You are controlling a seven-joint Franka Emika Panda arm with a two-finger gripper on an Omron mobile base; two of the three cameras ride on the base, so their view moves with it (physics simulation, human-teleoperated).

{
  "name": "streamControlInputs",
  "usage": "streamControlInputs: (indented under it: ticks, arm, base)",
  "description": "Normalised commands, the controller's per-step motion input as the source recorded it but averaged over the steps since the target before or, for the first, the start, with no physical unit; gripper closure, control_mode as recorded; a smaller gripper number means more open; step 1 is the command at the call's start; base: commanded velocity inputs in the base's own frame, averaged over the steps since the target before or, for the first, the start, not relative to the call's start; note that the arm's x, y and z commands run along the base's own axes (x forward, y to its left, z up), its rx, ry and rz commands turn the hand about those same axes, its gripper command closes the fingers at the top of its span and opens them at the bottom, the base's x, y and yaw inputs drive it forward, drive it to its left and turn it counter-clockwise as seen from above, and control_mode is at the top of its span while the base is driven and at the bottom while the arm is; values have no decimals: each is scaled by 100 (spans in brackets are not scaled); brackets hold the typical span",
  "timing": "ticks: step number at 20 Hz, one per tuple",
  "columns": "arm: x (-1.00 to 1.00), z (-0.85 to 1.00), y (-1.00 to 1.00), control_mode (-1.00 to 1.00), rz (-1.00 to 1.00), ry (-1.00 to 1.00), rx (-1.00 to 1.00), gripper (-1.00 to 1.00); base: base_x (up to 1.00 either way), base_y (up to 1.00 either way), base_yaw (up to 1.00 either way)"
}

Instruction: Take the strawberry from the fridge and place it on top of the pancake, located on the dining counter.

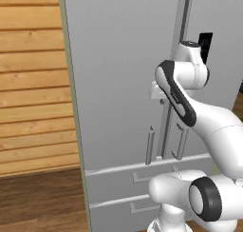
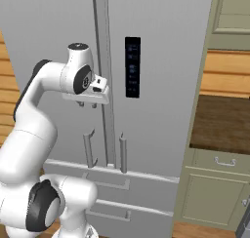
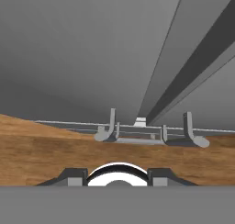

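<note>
You are looking at the fridge [image 1: 123, 83], a tall light-grey cabinet whose two upper doors are standing shut, meeting at a narrow vertical seam. Two slim bar handles [image 2: 105, 151] are hanging on either side of that seam near the doors' lower ends, and two drawer fronts [image 2: 114, 190] are sitting below them, each with a flat pull. A dark control panel [image 2: 132, 66] is sitting on the right door.

Your tool [image 2: 88, 104] is hovering just in front of the left door, close beside the seam and above the handles, its fingers pointing down. In the hand view you are seeing only the two dark fingertips [image 3: 73, 176] apart at the bottom; I cannot tell whether the jaws count as open or closed, and nothing is sitting between them.

Wooden plank wall [image 1: 33, 83] is showing to the fridge's left, pale cabinets [image 2: 215, 183] to its right.
</note>
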Motion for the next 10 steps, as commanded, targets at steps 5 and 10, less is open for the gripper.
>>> streamControlInputs:
  ticks: [5,10]
  arm:
    - [-32,0,-8,-100,-1,0,0,-100]
    - [-44,0,-22,-100,-7,-1,0,-100]
  base:
    - [0,0,0]
    - [0,0,0]
